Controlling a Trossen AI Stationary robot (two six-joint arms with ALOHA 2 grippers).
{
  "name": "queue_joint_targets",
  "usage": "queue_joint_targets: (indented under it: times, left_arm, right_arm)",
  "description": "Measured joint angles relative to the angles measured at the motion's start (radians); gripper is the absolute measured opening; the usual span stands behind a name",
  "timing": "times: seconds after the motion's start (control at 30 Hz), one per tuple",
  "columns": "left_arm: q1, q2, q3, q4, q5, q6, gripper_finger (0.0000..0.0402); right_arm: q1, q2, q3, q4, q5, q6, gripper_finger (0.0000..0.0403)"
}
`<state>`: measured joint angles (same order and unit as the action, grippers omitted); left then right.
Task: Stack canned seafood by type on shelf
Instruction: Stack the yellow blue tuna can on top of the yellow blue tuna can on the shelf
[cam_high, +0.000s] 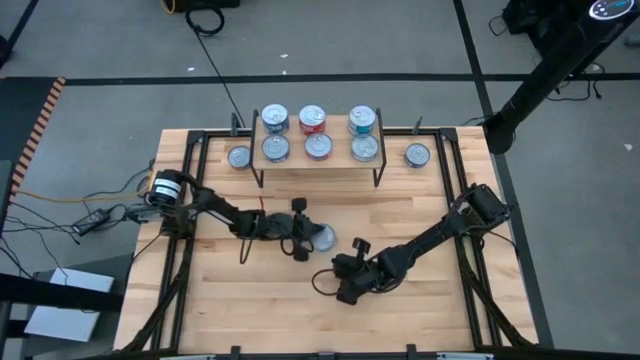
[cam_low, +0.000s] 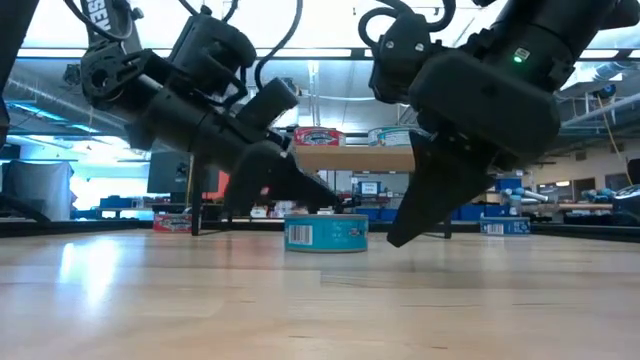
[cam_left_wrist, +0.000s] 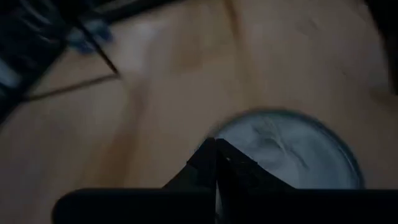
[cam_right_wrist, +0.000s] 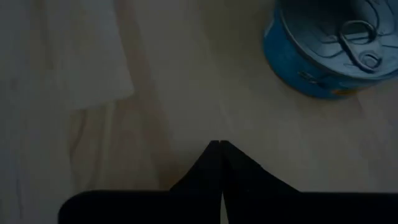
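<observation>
We see the shelf (cam_high: 318, 160) at the table's far edge, six tins on top; one teal tin (cam_high: 322, 238) loose mid-table between both arms; left gripper (cam_high: 303, 234) just beside it, right gripper (cam_high: 357, 250) near; both jaws pressed together, holding nothing; risk: closed fingers nudge the tin away instead of grasping.

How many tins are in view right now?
9: six on the shelf, in two rows of three; one tin on the table left of the shelf; one to its right; one mid-table by the left tool. Others may be hidden.
</observation>
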<state>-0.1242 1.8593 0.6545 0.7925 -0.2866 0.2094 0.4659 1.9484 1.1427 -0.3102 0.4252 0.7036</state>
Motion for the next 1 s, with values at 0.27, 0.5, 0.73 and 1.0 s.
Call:
queue_joint_targets:
  times: [0.27, 0.5, 0.73, 1.0]
  left_arm:
    - [0.024, -0.010, 0.003, -0.007, -0.270, 0.032, 0.0004]
    - [0.026, -0.011, 0.004, -0.159, 0.022, 0.048, 0.0002]
    - [-0.016, -0.011, 0.003, -0.169, 0.053, 0.079, 0.0002]
    - [0.000, -0.009, 0.003, -0.097, -0.025, -0.012, 0.0001]
  right_arm:
    - [0.002, 0.000, 0.001, 0.034, 0.003, -0.018, 0.0008]
    - [-0.006, -0.001, 0.002, 0.048, 0.004, -0.027, 0.0008]
    - [0.004, -0.002, 0.002, 0.055, -0.047, -0.026, 0.0009]
    - [0.010, -0.002, 0.002, 0.044, 0.038, -0.042, 0.0009]
